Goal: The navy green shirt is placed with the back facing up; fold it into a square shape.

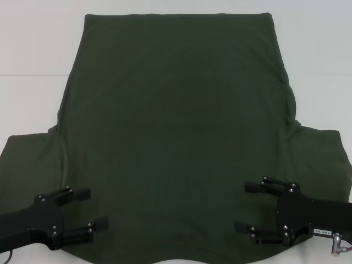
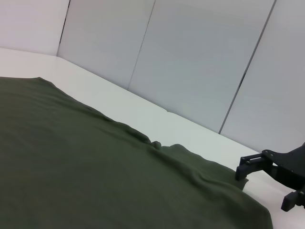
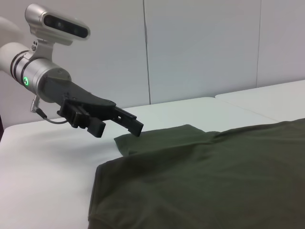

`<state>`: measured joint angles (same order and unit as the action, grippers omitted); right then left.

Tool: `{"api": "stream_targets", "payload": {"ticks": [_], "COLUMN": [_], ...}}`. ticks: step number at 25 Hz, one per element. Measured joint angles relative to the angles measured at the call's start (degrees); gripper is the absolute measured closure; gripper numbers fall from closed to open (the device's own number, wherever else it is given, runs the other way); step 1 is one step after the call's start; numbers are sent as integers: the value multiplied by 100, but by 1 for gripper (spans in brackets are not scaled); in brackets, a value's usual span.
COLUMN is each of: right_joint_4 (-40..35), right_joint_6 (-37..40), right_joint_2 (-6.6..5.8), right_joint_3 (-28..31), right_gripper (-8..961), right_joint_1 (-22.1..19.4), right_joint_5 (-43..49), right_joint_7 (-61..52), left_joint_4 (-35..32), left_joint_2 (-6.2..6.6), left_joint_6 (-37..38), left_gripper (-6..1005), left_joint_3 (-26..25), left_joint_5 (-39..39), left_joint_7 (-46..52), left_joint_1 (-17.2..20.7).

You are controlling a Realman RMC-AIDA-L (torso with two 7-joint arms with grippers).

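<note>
The dark green shirt [image 1: 176, 137] lies spread flat on the white table [image 1: 33, 66], plain side up, with its hem at the far edge and its neck end toward the robot. It is much larger than either gripper. The left gripper [image 1: 94, 209] hangs over the near left part of the cloth, close to where the left sleeve [image 1: 30, 165] runs out sideways. Its two black fingers [image 1: 77, 193] stand wide apart and point inward across the shirt, with nothing between them. The right gripper [image 1: 246, 207] mirrors it over the near right part, beside the right sleeve [image 1: 322, 159]. Its fingers [image 1: 256, 186] are also spread wide, aimed toward the left gripper, and hold nothing. Between the two grippers stretches an unbroken run of green fabric, and beyond them the body of the shirt extends away to the far hem. In the right wrist view the left gripper [image 3: 119, 128] is seen above the corner of the left sleeve [image 3: 157, 138], apart from the cloth, which has a low ripple along its edge. In the left wrist view the right gripper [image 2: 267, 183] shows at the far rim of the shirt [image 2: 95, 167], just past a small raised wrinkle; whether it touches the fabric I cannot tell.
</note>
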<state>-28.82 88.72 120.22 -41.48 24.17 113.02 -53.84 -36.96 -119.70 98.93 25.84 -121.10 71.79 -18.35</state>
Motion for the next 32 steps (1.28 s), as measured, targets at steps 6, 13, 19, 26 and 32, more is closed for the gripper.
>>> {"api": "stream_targets", "payload": {"ticks": [6,13,19,26,32], "right_joint_4": [4,30,61,62,62], "right_joint_6": [2,10,14,14,16], "right_joint_2": [2,2,-4,-7,-7], "right_joint_3": [-9,-9,-9,-9,-40], "right_gripper": [42,42,42,42,42], "right_joint_1": [7,2,17,31,61], "right_joint_5": [0,1,1,1,1], "right_joint_7": [9,5,4,8,11], "left_joint_4": [11,-7,-233,-351,-675], "left_joint_2": [-9,16,158,562,771], "left_joint_6": [18,52,246,161,69], "left_gripper": [64,64,65,65,64], "left_joint_3": [-1,-1,-191,-537,-409], "left_joint_5": [0,-1,4,-30,-297], "left_joint_7": [2,540,2003,4022,5545], "left_joint_1": [15,-25,-112,-272,-392]}}
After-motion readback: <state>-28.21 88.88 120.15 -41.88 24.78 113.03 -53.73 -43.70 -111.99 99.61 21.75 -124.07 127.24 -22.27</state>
